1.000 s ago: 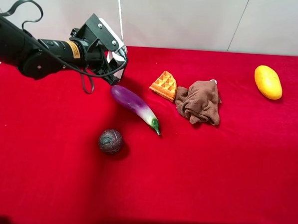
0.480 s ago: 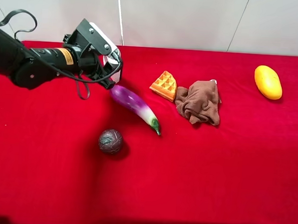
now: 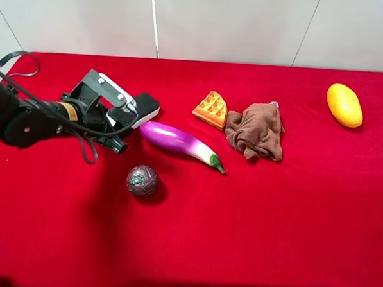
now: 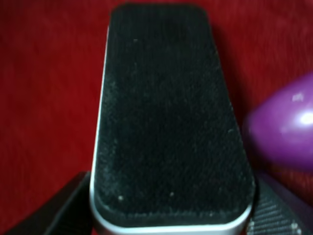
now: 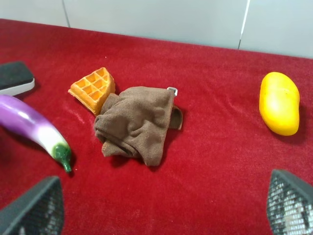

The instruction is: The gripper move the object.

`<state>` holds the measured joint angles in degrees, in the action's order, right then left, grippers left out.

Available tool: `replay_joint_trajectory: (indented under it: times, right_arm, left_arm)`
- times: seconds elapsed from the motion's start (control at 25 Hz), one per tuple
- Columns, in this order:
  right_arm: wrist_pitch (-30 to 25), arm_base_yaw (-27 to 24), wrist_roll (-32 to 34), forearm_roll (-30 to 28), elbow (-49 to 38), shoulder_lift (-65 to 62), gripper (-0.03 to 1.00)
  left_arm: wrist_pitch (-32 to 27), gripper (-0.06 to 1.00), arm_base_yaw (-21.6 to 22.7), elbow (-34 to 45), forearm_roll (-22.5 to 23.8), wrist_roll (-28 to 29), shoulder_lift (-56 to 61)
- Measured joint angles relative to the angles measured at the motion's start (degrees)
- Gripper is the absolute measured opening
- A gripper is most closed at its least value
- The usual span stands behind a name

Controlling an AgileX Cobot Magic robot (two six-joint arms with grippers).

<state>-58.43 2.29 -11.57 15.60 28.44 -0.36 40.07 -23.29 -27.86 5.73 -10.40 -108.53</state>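
Observation:
The eraser [image 3: 144, 106], a white base with a black felt top, sits in my left gripper [image 3: 130, 114], which is shut on it low over the red cloth at the left. In the left wrist view the eraser [image 4: 166, 112] fills the picture, with black fingers [image 4: 66, 210] at both sides of its near end. The purple eggplant [image 3: 179, 141] lies just right of the eraser; I cannot tell whether they touch. My right gripper [image 5: 161, 210] is open and empty, back from the objects. It sees the eraser [image 5: 14, 76] far off.
A dark round ball [image 3: 142, 180] lies in front of the eggplant. An orange waffle [image 3: 210, 109] and a crumpled brown cloth [image 3: 256, 129] lie in the middle. A yellow mango [image 3: 344, 104] lies at the far right. The red tabletop [image 3: 270, 237] meets a pale wall behind.
My left arm has come down and toward the front left, still holding the eraser. The eggplant has turned flatter, its green tip swinging right.

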Motion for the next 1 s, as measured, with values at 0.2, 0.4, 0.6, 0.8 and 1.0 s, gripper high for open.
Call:
replay_joint_trajectory:
  times: [0.2,0.4,0.6,0.8,1.0]
  right_arm:
    - [0.0,0.0,0.0,0.0,0.0,0.0,0.63]
    - [0.0,0.0,0.0,0.0,0.0,0.0,0.63]
    - [0.0,0.0,0.0,0.0,0.0,0.0,0.63]
    - [0.0,0.0,0.0,0.0,0.0,0.0,0.63]
    - [0.0,0.0,0.0,0.0,0.0,0.0,0.63]
  left_arm:
    - [2.3,0.62,0.0,1.7,-1.3,0.0,0.0]
    - [2.7,0.62,0.0,1.9,-1.5,0.0,0.0]
    - [2.7,0.62,0.0,1.9,-1.5,0.0,0.0]
    - [2.7,0.62,0.0,1.9,-1.5,0.0,0.0]
    - [2.7,0.62,0.0,1.9,-1.5,0.0,0.0]
